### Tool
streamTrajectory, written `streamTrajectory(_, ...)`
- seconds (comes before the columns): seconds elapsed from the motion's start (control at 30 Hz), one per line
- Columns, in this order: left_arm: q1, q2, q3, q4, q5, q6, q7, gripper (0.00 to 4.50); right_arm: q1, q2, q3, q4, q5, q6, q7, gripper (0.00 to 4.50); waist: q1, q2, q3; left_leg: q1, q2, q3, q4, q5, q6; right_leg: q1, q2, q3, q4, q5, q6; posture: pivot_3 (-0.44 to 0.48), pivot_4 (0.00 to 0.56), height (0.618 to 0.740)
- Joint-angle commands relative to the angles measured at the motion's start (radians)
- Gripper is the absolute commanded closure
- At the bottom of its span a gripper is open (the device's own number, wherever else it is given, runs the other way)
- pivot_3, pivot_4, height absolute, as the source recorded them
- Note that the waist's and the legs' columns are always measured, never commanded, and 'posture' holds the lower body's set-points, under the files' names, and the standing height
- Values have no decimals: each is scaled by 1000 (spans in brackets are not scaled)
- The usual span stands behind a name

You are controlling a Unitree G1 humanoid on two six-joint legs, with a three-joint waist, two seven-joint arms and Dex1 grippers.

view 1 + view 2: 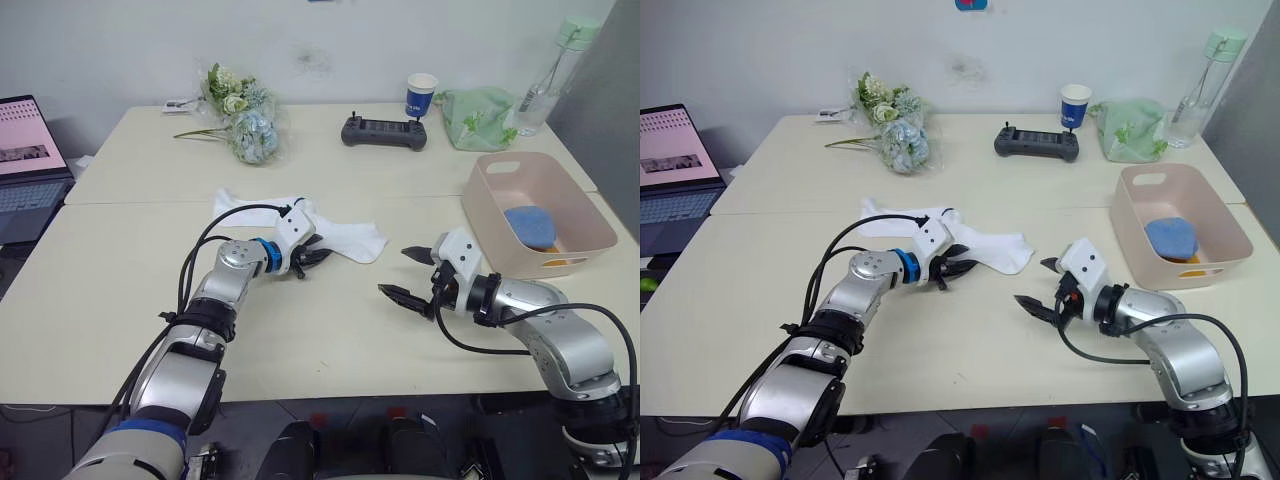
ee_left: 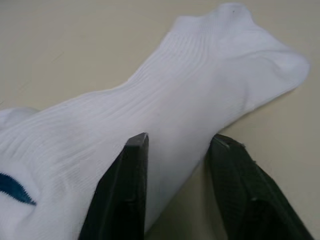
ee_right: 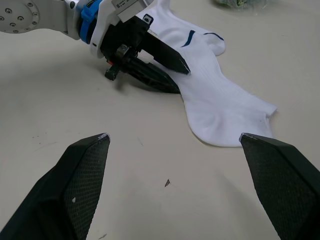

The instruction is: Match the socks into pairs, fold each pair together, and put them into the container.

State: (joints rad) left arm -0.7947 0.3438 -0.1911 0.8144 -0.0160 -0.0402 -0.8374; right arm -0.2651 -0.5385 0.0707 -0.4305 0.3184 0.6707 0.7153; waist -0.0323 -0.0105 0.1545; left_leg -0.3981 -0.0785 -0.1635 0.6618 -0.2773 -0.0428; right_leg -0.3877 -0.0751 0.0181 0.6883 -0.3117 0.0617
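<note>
Two white socks (image 1: 345, 238) lie overlapped at the table's middle, their dark cuff marks (image 3: 188, 38) showing. My left gripper (image 1: 316, 257) is open and low on the table, its fingers (image 2: 134, 165) straddling the near edge of the top white sock (image 2: 165, 100). My right gripper (image 1: 396, 272) is open to the right of the socks, apart from them, with nothing between its fingers (image 3: 85, 165). The pale pink container (image 1: 478, 212) stands at the right. It holds a folded light blue sock (image 1: 530, 226) and a bit of mustard-yellow (image 1: 558, 262).
Along the far edge are a flower bouquet (image 1: 240, 112), a black controller (image 1: 384, 131), a paper cup (image 1: 421, 95), a pale green bag (image 1: 480, 118) and a bottle (image 1: 548, 70). A laptop (image 1: 28, 150) sits at the far left.
</note>
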Motion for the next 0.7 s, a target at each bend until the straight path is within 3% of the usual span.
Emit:
streamTrajectory(0.03, 8, -9, 8, -13, 6, 21, -3, 3751, -12, -2, -18, -23, 3, -21, -18, 0, 0, 0, 0, 0, 0, 0, 0, 0, 0, 0, 0, 0, 0, 0, 0, 0, 150, 740)
streamTrajectory(0.1, 32, -3, 4, -70, 1, 54, -25, 4392, -8, -12, -25, -16, 0, -29, -18, 0, -1, 0, 0, 0, 0, 0, 0, 0, 0, 0, 0, 0, 0, 0, 0, 0, 150, 740)
streamTrajectory(0.13, 43, 0, 2, -97, 0, 69, -31, 4479, -6, -16, -27, -14, -1, -32, -19, 0, -1, 0, 0, 0, 0, 0, 0, 0, 0, 0, 0, 0, 0, 0, 0, 0, 150, 740)
streamTrajectory(0.17, 72, 10, -5, -169, -6, 112, -47, 4479, -3, -24, -33, -9, -3, -36, -18, 0, -1, 0, 0, 0, 0, 0, 0, 0, 0, 0, 0, 0, 0, 0, 0, 0, 150, 740)
streamTrajectory(0.33, 343, 95, -54, -836, -123, 570, -101, 4479, -3, -68, -94, 58, -17, -71, -25, 0, -10, 0, 0, 0, 1, 0, -2, 0, 0, -1, 0, 2, -1, 0, 0, 0, 150, 740)
streamTrajectory(0.47, 449, 113, -55, -1114, -201, 835, -55, 4479, -1, -74, -109, 77, 1, -74, -12, 0, -6, 0, 0, 0, 2, 0, -1, 0, 0, -1, 1, 2, 1, 0, 0, 0, 150, 740)
streamTrajectory(0.57, 496, 121, -52, -1210, -241, 929, -32, 4479, 5, -80, -104, 94, 2, -78, 0, 0, -1, 0, 0, 0, 1, 0, -1, 0, 0, 0, 1, 2, 1, 0, 0, 0, 150, 740)
streamTrajectory(0.7, 534, 151, -27, -1252, -298, 981, -27, 3227, 13, -82, -85, 126, -12, -89, 13, 0, 0, 0, 0, 1, 2, 1, -1, 0, 0, 0, 1, 2, 0, 0, 0, 0, 150, 740)
